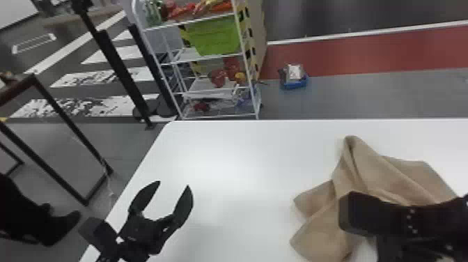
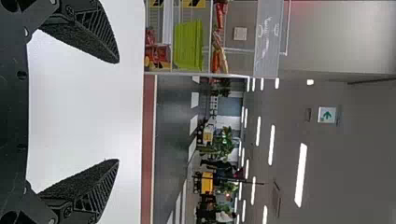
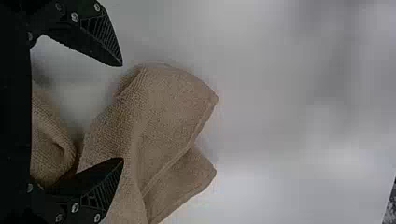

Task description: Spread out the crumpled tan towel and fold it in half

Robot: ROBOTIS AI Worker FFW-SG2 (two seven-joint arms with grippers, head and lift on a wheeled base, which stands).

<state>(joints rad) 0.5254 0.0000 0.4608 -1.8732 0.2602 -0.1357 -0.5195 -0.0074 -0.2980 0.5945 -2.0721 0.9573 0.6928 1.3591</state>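
Note:
The crumpled tan towel lies in loose folds on the right part of the white table, two corners pointing left. Over its near part is my right gripper, hiding some of the cloth. In the right wrist view my right gripper is open, the towel under and beyond its fingers, one finger above the cloth. My left gripper is open over the table's left side, well apart from the towel; in the left wrist view the left gripper has nothing between its fingers.
The white table has its far edge before a wire rack with a green bin. A blue container stands on the floor behind. Dark metal frames are left of the table.

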